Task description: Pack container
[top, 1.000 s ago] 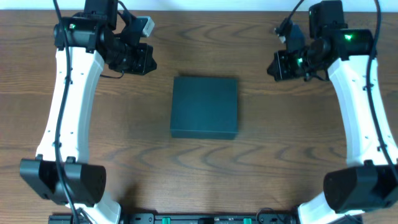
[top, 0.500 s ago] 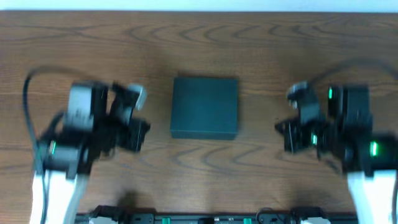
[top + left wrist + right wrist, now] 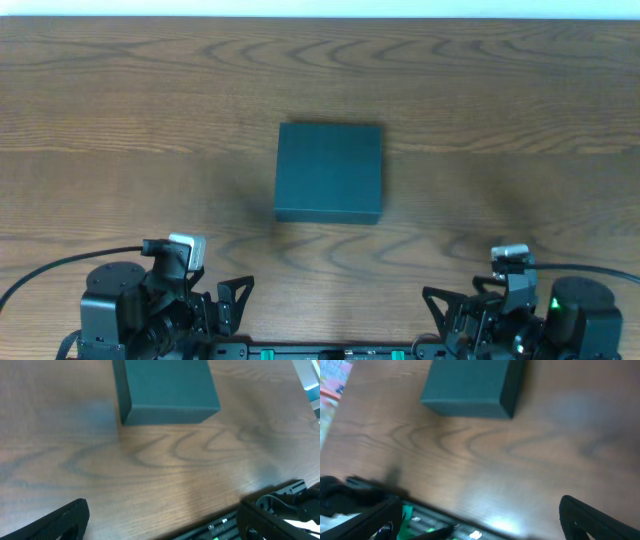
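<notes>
The container (image 3: 329,172), a dark teal-green box with its lid shut, lies flat in the middle of the table. It also shows at the top of the left wrist view, container (image 3: 165,385), and of the right wrist view, container (image 3: 470,385). My left gripper (image 3: 228,302) is drawn back to the near edge at the left, open and holding nothing. My right gripper (image 3: 445,308) sits at the near edge on the right, open and empty too. In each wrist view the left gripper (image 3: 165,530) and the right gripper (image 3: 482,525) show their fingers far apart over bare wood.
The brown wooden table (image 3: 520,100) surrounds the box. A black rail with green lights (image 3: 330,352) runs along the near edge between the arm bases, seen also as the rail (image 3: 220,527) in the left wrist view. Cables trail from both arms.
Both arms have swung back from the far side of the table, past the container, down to the near edge. The container has not moved.
</notes>
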`<state>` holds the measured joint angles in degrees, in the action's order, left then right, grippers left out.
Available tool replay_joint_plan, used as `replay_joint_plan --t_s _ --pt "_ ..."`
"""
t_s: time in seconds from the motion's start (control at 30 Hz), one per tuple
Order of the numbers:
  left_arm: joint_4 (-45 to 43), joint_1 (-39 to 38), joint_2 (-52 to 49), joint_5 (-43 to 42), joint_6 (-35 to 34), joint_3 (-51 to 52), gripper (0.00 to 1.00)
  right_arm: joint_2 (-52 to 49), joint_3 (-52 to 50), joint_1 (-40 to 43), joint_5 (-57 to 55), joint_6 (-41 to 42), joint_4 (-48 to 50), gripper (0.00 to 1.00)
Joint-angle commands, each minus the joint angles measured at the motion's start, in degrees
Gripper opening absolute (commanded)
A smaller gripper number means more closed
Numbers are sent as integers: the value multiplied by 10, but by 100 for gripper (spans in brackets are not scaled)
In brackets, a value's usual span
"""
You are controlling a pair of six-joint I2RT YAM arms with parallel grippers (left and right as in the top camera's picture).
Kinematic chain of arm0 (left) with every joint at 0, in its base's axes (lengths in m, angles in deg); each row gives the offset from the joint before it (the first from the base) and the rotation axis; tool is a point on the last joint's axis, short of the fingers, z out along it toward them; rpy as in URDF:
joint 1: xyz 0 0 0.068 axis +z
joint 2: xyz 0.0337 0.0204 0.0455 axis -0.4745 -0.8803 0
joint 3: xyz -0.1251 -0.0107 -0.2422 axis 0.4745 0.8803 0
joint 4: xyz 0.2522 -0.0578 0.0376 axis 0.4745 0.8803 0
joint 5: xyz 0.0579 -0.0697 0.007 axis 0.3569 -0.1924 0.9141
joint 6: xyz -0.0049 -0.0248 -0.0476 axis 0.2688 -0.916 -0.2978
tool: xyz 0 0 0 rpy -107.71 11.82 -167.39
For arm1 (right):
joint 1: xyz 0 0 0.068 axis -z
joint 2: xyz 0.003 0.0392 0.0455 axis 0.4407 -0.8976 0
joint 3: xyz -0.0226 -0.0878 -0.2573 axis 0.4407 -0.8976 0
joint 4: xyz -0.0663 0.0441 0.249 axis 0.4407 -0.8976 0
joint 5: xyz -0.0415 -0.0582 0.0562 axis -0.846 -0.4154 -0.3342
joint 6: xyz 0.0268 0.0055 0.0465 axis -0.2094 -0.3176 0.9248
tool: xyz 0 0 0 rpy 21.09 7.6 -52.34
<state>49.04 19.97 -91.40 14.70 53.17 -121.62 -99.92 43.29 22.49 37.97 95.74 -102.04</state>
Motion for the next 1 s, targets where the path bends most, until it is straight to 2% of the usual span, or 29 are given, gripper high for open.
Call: replay_joint_plan --t_s 0.0,0.5,0.63,0.83,0.97 --pt "15 1 2 4 -16 2 95 2 -3 -3 17 94 -15 99" --pt "17 0 2 4 -16 2 95 2 -3 -3 17 94 -16 99" --pt "5 -2 23 96 4 3 95 2 -3 -3 17 94 -16 99" --pt "-116 13 93 217 14 71 96 2 -3 -3 17 94 -16 99" --pt "-211 42 139 226 118 159 95 2 -3 -3 17 94 -16 99"
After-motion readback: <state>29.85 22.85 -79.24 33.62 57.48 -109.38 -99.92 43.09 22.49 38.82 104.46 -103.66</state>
